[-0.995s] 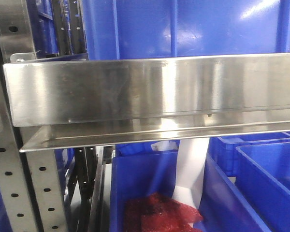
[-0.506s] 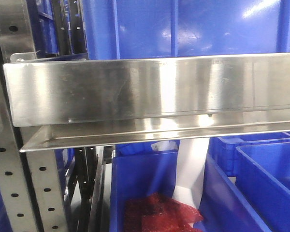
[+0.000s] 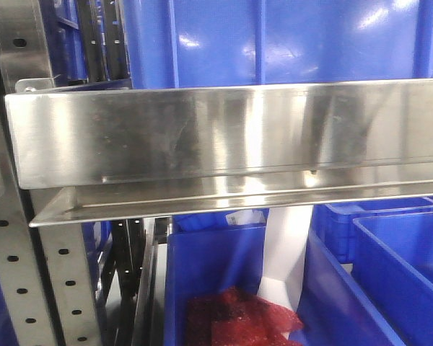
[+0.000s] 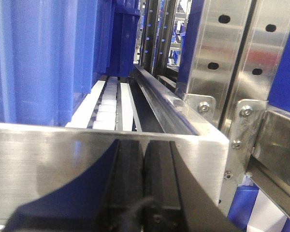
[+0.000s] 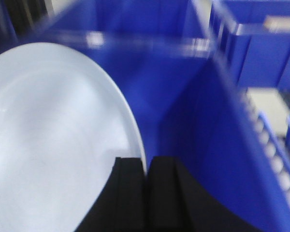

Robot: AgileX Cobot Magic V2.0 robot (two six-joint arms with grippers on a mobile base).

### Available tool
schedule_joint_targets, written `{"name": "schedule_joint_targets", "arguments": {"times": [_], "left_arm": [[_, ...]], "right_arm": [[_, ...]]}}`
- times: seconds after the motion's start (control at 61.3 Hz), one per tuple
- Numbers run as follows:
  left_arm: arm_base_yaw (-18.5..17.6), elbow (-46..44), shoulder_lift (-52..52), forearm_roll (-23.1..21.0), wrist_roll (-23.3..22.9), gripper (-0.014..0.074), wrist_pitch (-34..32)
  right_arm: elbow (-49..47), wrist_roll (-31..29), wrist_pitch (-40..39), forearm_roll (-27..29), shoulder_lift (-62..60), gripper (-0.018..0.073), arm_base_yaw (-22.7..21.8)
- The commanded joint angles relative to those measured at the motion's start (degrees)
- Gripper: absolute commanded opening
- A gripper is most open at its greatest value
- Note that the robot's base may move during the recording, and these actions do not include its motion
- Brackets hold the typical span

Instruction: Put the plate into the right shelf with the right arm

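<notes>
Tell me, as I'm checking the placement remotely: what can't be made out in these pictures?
- Right wrist view: the plate is blurred and cut off by the left and bottom edges. Whether it touches the bin is unclear.
- Front view: the shelf ledge fills the frame, and the plate does not show there.
- Front view: the red item is cut off by the bottom edge and cannot be identified.

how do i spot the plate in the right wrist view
Start at the big blue bin filling the right wrist view. Covering its left side is the plate, its rim running down into the black right gripper. It is the only white, round thing among blue walls.
</notes>
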Motion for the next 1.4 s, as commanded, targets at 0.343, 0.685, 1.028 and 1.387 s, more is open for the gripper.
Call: {"name": "schedule_joint_targets", "arguments": {"times": [0.343,0.685,1.028,1.387], "left_arm": [[0.07,0.41,-0.62,0.01,-0.34,-0.0047,-5.12],[0.07,0.41,-0.62,0.01,-0.34,-0.0047,-5.12],[0.07,0.41,-0.62,0.01,-0.34,-0.0047,-5.12],[0.07,0.41,-0.62,0.01,-0.34,-0.0047,-5.12]], "right_arm": [[-2.40,-0.10,-4.89,-0.53,3.40,0.0204,-0.24],[-3.26,-0.10,-1.71,-0.21,1.77,0.0539,-0.18],[-2.60,-0.10,2.51,1.10,-9.13,0.0274,-0.01],[18.86,-0.10,-1.55,1.10,-31.68,0.0048,-0.01]]}}
